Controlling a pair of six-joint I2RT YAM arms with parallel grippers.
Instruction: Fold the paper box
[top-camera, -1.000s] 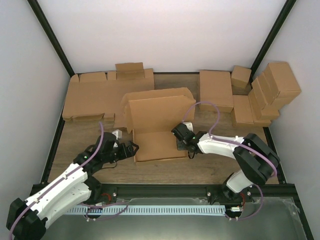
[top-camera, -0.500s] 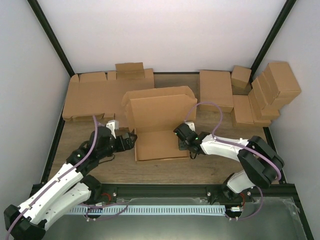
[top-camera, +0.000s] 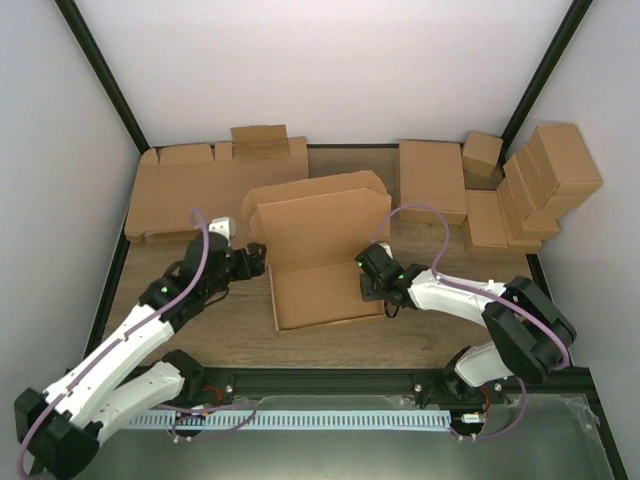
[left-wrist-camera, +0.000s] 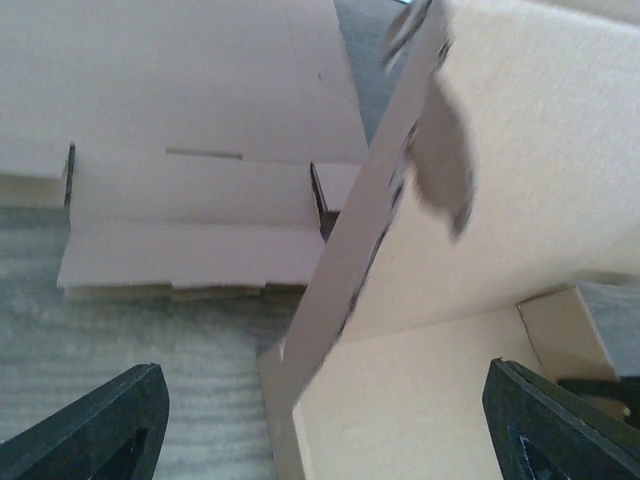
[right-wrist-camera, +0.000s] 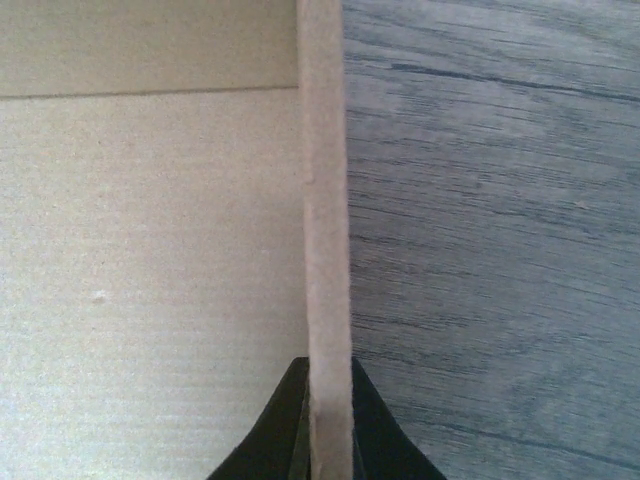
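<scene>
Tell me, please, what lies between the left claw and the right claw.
The paper box, its tray open, fills that stretch from left claw to right claw, as the top external view shows.

Soft, even overhead light leaves only faint shadows in the sharp top view. The left wrist view looks washed out, the paper box (left-wrist-camera: 540, 180) edge motion-blurred; right wrist close-up slightly soft.

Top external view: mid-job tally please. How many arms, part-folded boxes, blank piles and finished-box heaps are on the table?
Part-folded paper box: 1
Pile of flat blanks: 1
Heap of finished boxes: 1 (boxes overlap, so I cannot count them singly)
Robot arms: 2, left arm and right arm
Total: 5
</scene>
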